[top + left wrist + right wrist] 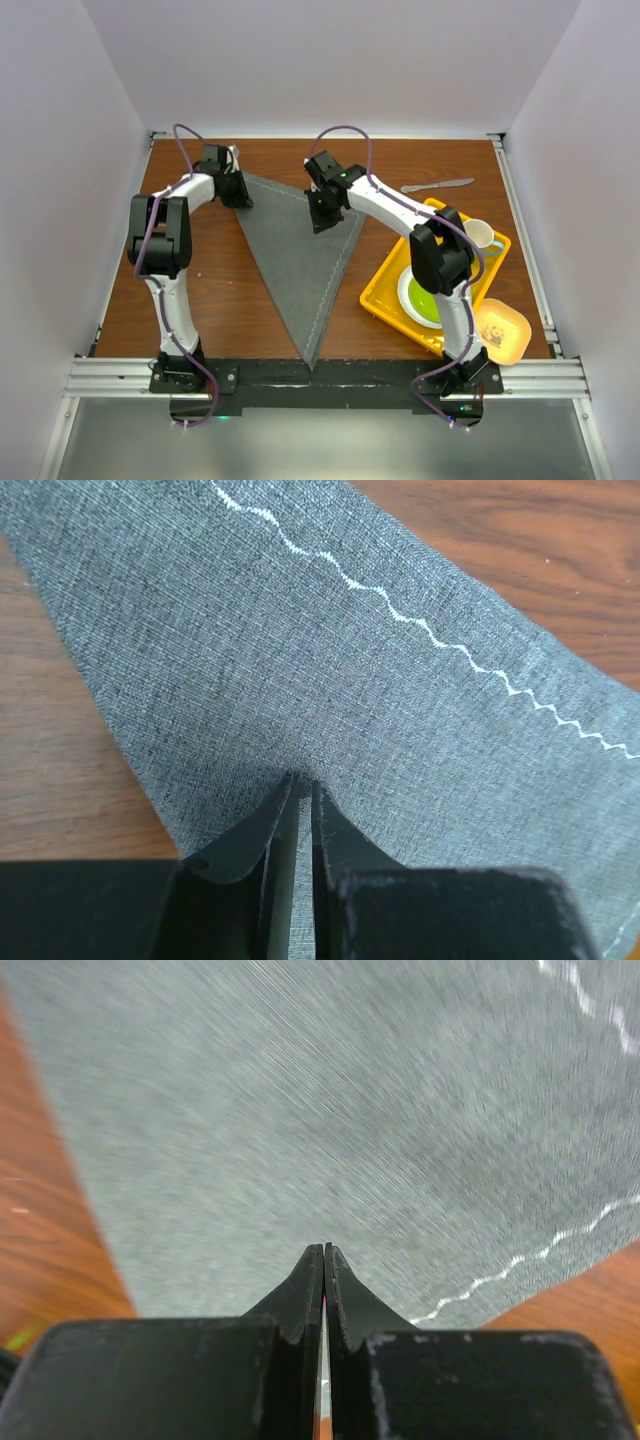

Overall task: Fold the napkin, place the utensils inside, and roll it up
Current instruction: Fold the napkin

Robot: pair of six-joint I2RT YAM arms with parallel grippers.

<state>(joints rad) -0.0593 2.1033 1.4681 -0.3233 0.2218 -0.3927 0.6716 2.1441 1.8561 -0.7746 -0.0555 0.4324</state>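
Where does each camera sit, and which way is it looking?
Top: fixed above and behind, looking down at the table; left arm and right arm show.
Left wrist: on the left arm, looking past the left gripper at the napkin.
Right wrist: likewise, past the right gripper.
Shared: all see the napkin; wrist views show its stitching.

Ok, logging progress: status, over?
Left gripper nearly shut at napkin corner, grip unclear. Right gripper shut over it. Folded triangular; utensil lies apart. Nothing blocking.
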